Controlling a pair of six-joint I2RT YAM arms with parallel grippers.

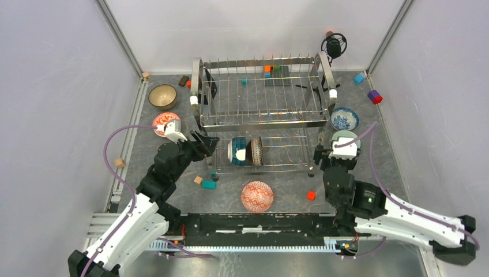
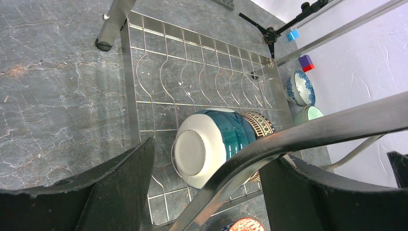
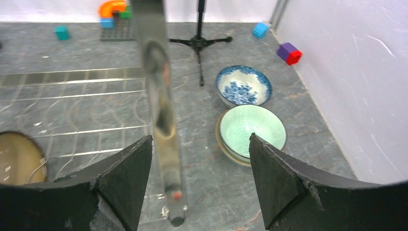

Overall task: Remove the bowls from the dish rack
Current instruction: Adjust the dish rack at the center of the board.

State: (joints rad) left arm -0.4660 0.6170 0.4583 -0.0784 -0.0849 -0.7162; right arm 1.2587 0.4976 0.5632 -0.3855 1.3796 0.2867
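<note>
Five bowls (image 1: 257, 196) rest on the grey marbled table (image 1: 230, 199) between pale walls (image 1: 52, 86).

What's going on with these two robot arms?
Two arms are emptying a dish rack. Five bowls already sit outside it; a teal bowl and a patterned bowl are left on edge in the lower tier. The left gripper is open, facing the teal one; the right gripper is open and empty.

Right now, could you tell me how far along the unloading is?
Done: the brown bowl, blue bowl, green bowl and two red bowls stand outside the rack. In hand: nothing; both jaws open. Left: the teal bowl and the patterned bowl, in the rack.
</note>
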